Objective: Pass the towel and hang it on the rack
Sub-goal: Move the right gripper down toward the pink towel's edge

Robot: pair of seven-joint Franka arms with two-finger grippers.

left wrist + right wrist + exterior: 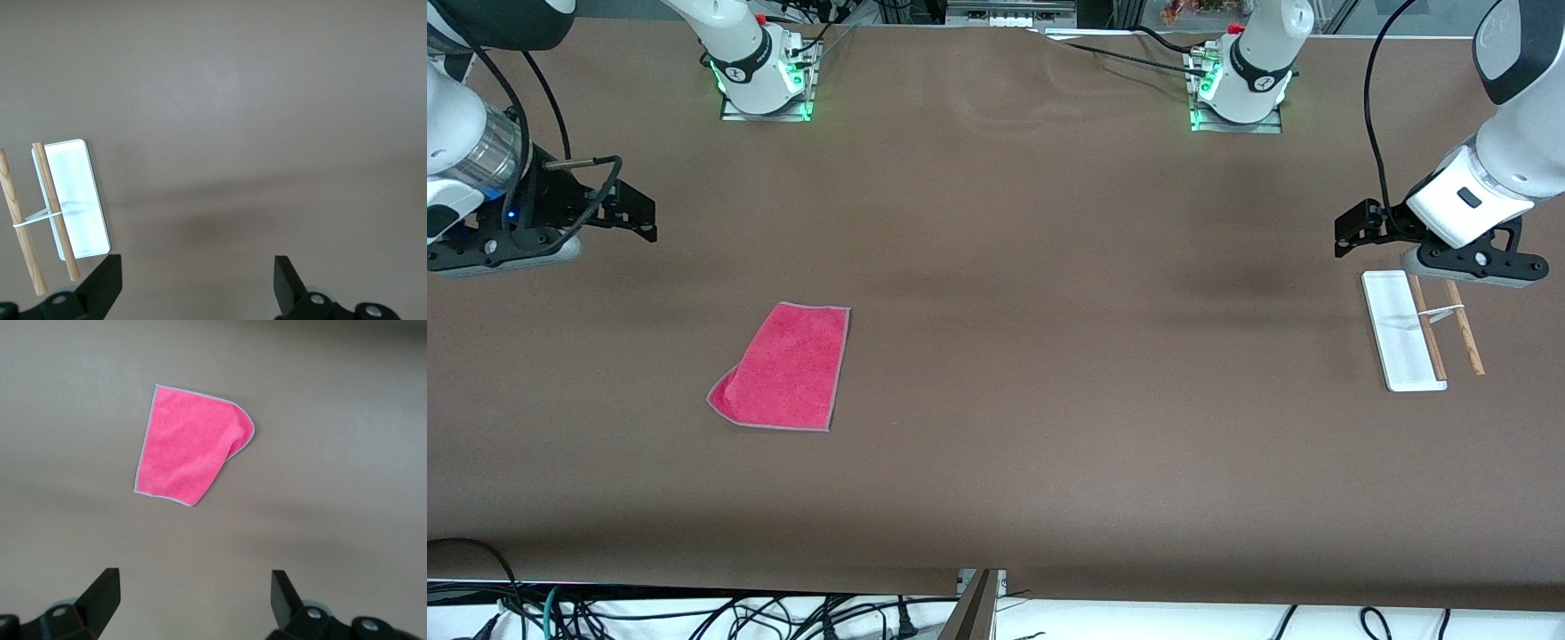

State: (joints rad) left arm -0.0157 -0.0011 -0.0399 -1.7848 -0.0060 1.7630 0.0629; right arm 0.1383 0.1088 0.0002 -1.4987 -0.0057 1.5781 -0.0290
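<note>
Your towel [785, 366] lies flat, pink face up, on the surface [1049, 356] toward the right arm's end; the rack [1414, 331] sits at three o'clock from it. Left end effector [193, 283] hovers over the rack, right end effector [193, 600] up near the towel, both wide open, empty

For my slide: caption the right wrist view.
Open right gripper above brown table, pink towel lying flat, one corner folded.
</note>
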